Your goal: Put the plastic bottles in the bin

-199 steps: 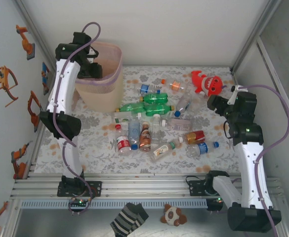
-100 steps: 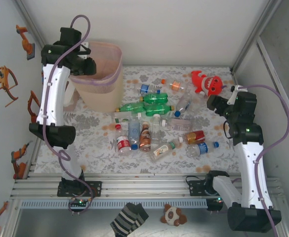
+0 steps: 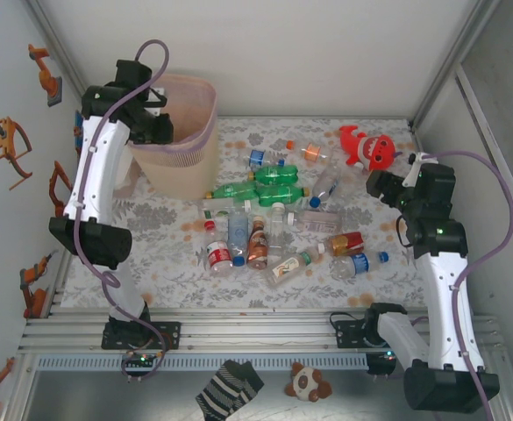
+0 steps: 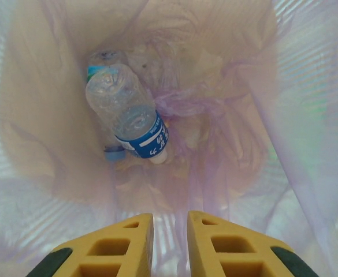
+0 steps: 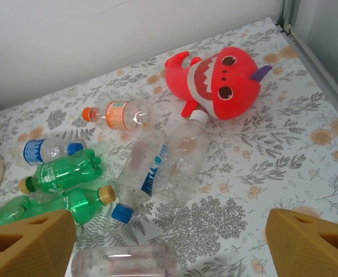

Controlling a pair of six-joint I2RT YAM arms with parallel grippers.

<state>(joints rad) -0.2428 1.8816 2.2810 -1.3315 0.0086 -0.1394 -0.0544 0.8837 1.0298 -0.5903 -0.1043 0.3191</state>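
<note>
Surface: table under a floral-patterned cover, pale with grey leaves and orange blooms.
Far left: bin, upright on the cover.
Centre: plastic bottles lying on their sides in a loose cluster, several touching; green, clear and brown.
Far right: red plush toy, lying against the white cap of a clear bottle.

Lighting even and diffuse; image quality varies by view.
From above, the table is brightly lit with only faint, soft shadows beside the arms. Inside the bin, light passing through the translucent walls gives a hazy, washed-out pink glow, and the left gripper looks soft. In the right wrist view, clear bottles carry small glints.
</note>
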